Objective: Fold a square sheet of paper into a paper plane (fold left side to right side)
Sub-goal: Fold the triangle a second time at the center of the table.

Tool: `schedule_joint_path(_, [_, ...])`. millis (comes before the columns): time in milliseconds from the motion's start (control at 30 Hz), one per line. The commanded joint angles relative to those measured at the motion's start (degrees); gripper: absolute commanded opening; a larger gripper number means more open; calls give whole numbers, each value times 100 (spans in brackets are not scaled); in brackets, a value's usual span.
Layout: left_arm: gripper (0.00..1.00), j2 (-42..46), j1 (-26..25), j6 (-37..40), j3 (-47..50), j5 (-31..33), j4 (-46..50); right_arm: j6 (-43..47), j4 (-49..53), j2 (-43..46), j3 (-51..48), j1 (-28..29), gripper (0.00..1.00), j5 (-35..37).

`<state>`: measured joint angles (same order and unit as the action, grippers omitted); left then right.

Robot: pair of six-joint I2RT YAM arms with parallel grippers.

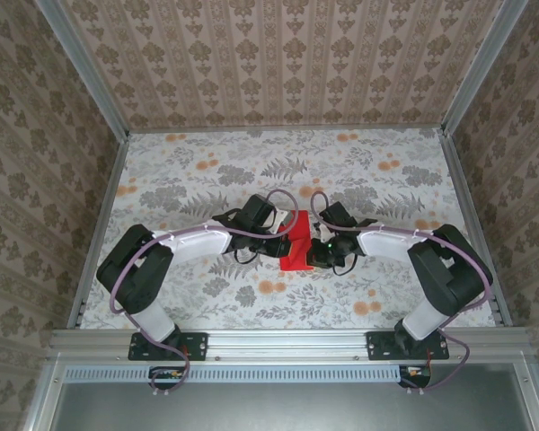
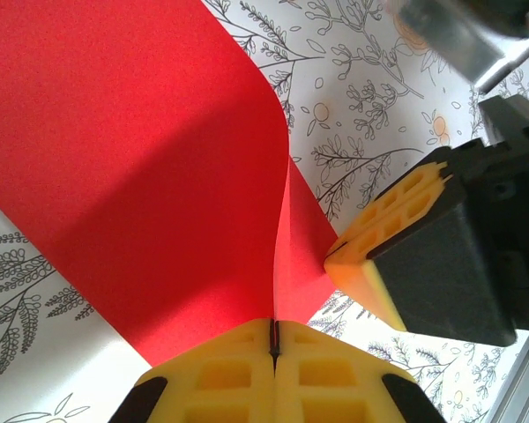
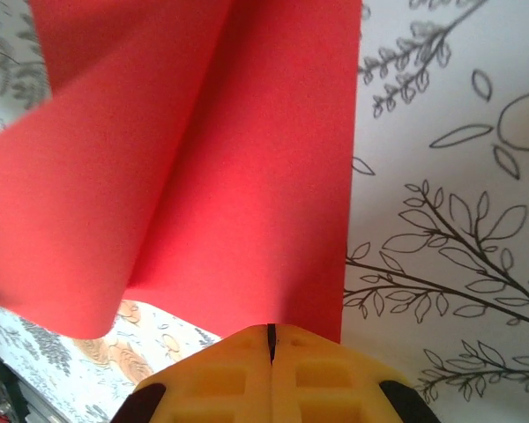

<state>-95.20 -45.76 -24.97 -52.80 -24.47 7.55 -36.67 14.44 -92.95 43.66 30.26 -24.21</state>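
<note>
Counter [image 1: 251, 162] w/ floral cloth, patterned walls on three sides. Mid-counter, btwn the two arms: red sheet of paper [image 1: 296, 244], raised off the cloth and bent over in a soft curve, not lying flat. Via left wrist cam: big red panel on one side, rolling over into a narrower flap on the other. No sharp crease visible anywhere, just a rounded bend. Via right wrist cam: two red panels meeting in a shallow valley, one straight edge running toward the cam.

Left hand [image 2: 273, 345]: pressed together, pinching sheet at an edge, paper running straight into the seam btwn yellow pads [image 2: 220, 379]. Right hand [image 3: 271, 339]: likewise pressed together on a sheet edge. In left wrist view, its pad tip [image 2: 370, 256] touching the narrow flap, just beside left hand's grip.

Progress, by judgement: early. Left-to-right fold begun but not finished: edges not yet matched, nothing flattened. To do: bring left side fully over onto right, lay down on counter, press crease, then all later folds for nose and wings. No pointed shape yet.
</note>
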Motion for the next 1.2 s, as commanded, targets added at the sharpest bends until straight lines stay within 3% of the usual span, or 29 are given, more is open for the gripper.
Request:
schedule_joint_path(0, [2,-60,20,187,-99,-32,188,-53,270,-212,69,33,2,51])
schedule_joint_path(300, [1,-88,32,391,-230,56,545,294,920,-302,278,35,2,405])
schedule_joint_path(1167, [1,-708,282,689,-614,285,545,397,1017,-382,363,41,2,329])
